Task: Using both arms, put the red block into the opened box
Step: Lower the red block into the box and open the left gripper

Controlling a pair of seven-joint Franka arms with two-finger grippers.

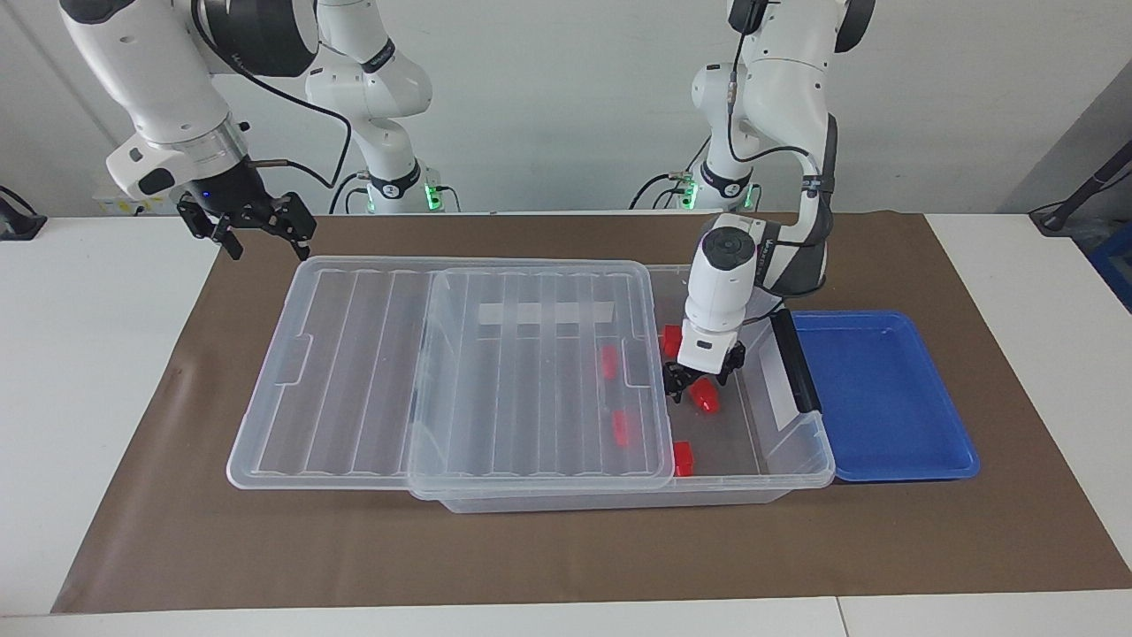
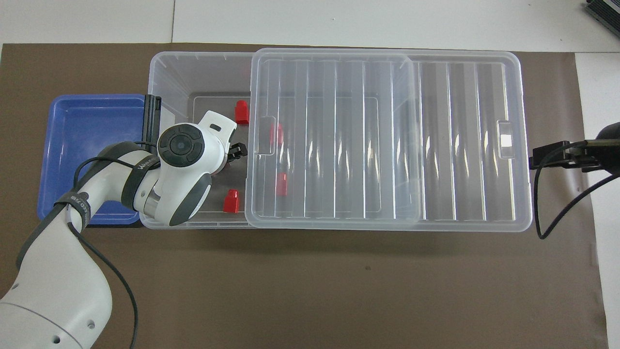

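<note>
The opened box (image 1: 821,441) is a clear bin whose ribbed lid (image 1: 531,372) is slid toward the right arm's end. My left gripper (image 1: 699,379) hangs open inside the uncovered end, just above a red block (image 1: 705,395) that lies loose on the box floor. In the overhead view the left wrist hides this block, and only one fingertip (image 2: 237,151) shows. Two more red blocks (image 1: 672,337) (image 1: 683,458) lie in the uncovered part, and two (image 1: 609,361) (image 1: 622,427) lie under the lid. My right gripper (image 1: 249,226) waits open over the mat by the lid's free end.
A shallow blue tray (image 1: 884,389) sits against the box's black handle bar (image 1: 794,361) at the left arm's end. A brown mat (image 1: 566,548) covers the table. My two white arms with green-lit bases (image 1: 429,190) stand at the robots' edge.
</note>
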